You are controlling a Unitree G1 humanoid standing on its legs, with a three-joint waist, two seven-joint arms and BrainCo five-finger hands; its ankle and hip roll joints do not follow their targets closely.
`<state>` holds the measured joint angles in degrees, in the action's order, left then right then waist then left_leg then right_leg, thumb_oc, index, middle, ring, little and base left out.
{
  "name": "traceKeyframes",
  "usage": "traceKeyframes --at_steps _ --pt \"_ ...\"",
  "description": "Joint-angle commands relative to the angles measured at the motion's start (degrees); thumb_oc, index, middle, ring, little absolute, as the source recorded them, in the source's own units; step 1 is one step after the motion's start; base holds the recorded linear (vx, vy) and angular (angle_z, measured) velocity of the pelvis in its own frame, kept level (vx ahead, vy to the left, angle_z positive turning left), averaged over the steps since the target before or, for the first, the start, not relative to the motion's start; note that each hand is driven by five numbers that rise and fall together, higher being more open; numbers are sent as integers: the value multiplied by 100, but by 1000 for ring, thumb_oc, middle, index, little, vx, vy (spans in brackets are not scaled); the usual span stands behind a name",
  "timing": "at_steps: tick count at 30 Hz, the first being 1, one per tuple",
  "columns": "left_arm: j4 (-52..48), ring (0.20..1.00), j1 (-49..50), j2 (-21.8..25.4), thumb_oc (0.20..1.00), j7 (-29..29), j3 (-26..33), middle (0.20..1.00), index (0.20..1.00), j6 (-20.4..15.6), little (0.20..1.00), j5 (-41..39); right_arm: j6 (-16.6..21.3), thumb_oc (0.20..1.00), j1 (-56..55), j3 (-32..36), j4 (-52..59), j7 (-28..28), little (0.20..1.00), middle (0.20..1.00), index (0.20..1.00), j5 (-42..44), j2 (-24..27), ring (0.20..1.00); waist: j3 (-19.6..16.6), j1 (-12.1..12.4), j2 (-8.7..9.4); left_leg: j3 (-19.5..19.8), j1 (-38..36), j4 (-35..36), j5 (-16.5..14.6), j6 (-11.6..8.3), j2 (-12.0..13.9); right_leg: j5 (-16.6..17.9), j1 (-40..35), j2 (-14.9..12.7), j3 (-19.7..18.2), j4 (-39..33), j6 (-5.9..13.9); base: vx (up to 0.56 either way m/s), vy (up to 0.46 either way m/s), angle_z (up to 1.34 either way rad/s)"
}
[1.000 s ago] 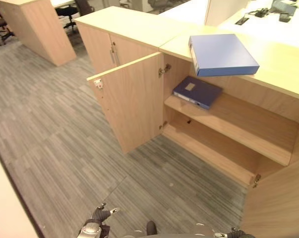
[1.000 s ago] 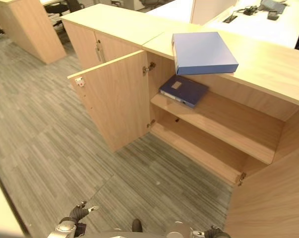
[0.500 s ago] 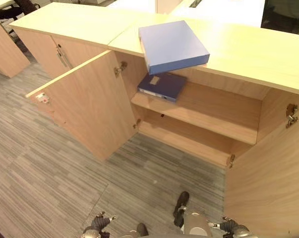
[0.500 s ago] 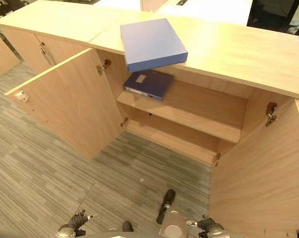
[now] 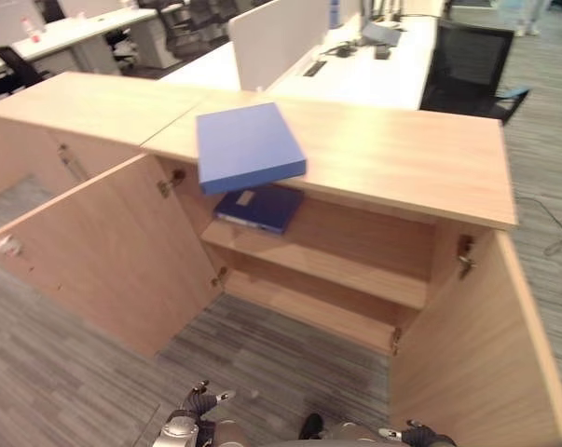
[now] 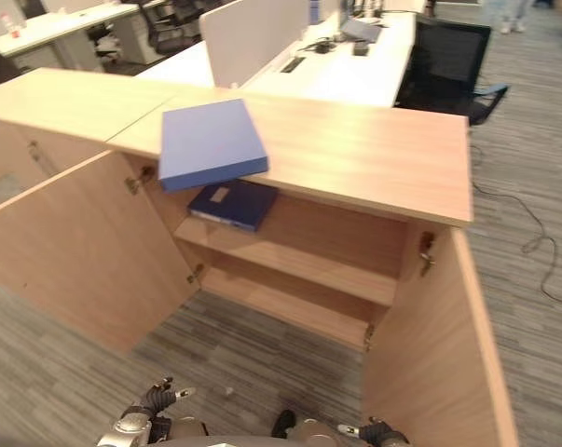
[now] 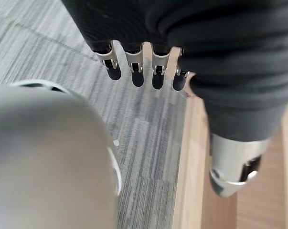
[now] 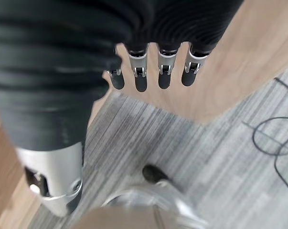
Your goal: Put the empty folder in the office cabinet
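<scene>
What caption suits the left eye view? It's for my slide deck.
Open cabinet with a blue folder overhanging its top and a darker binder on the upper shelf.

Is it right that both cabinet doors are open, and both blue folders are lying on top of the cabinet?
Not quite. Both doors are open, but one blue folder lies on top of the cabinet. The other folder lies inside, on the upper shelf. The left eye view shows this.

You face grey striped carpet floor (image 5: pixel 66 372), white office desks (image 5: pixel 355 74) with a white divider panel (image 5: pixel 276 37), a black chair (image 5: pixel 467 65) beyond.
</scene>
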<state>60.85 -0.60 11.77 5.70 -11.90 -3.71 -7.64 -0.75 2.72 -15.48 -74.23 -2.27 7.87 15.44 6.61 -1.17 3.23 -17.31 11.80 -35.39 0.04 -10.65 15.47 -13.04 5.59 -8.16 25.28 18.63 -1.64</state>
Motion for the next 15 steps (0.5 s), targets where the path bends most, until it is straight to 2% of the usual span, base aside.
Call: traceKeyframes --at_steps 1,3,4,5,6,7,10,12,15 --pt "-58 1000 78 82 1000 97 31 1000 1000 1 1000 -136 -14 1000 81 -9 -100 14 1000 1000 1000 50 142 1000 437 133 -121 158 -715 1264 78 519 -338 1171 -1003 327 -267 -2009 396 146 210 -55" --pt "-19 1000 148 69 1000 121 72 1000 1000 -6 1000 -206 4 1000 61 18 -104 6 1000 1000 1000 57 171 1000 404 199 -172 742 -824 2145 229 479 -405 1175 -1046 286 -491 -2028 481 174 247 -88" --pt "16 1000 184 57 1000 125 62 1000 1000 -14 1000 -247 8 1000 15 66 -123 -1 1000 1000 1000 64 197 1000 363 210 -214 1208 -866 2685 407 475 -498 1234 -1036 235 -608 -2065 514 99 155 -91" --pt "16 1000 184 56 1000 125 61 1000 1000 -14 1000 -247 8 1000 15 66 -123 -1 1000 1000 1000 64 197 1000 365 210 -214 1207 -872 2690 410 475 -499 1233 -1040 234 -607 -2065 514 98 178 -47" --pt "74 1000 180 42 1000 132 48 1000 1000 -8 1000 -227 -4 1000 -24 118 -158 -1 1000 1000 1000 49 221 1000 366 210 -252 1461 -804 2748 469 427 -525 1219 -1072 211 -678 -2061 552 100 145 -26" --pt "102 1000 165 35 1000 100 37 1000 1000 -18 1000 -211 -12 1000 -33 162 -202 5 1000 1000 1000 44 226 1000 334 175 -304 1549 -894 2954 374 419 -549 1206 -1086 174 -720 -2066 592 135 202 -10" --pt "166 1000 180 13 1000 75 15 1000 1000 -1 1000 -166 -47 1000 -115 296 -297 19 1000 1000 1000 18 247 1000 231 102 -452 1493 -1158 3319 292 363 -584 1233 -1137 91 -747 -2078 659 129 256 -11" --pt "286 1000 153 6 1000 72 -11 1000 1000 -7 1000 -89 -62 1000 -143 406 -352 29 1000 1000 1000 48 244 1000 158 45 -548 1374 -1436 3708 264 401 -759 1351 -1117 -74 -823 -2057 761 133 364 -19" --pt "331 1000 118 36 1000 87 4 1000 1000 -14 1000 -76 -84 1000 -175 438 -378 40 1000 1000 1000 50 203 1000 127 39 -552 1279 -1582 3945 246 477 -893 1435 -1068 -191 -907 -2023 838 85 330 4"
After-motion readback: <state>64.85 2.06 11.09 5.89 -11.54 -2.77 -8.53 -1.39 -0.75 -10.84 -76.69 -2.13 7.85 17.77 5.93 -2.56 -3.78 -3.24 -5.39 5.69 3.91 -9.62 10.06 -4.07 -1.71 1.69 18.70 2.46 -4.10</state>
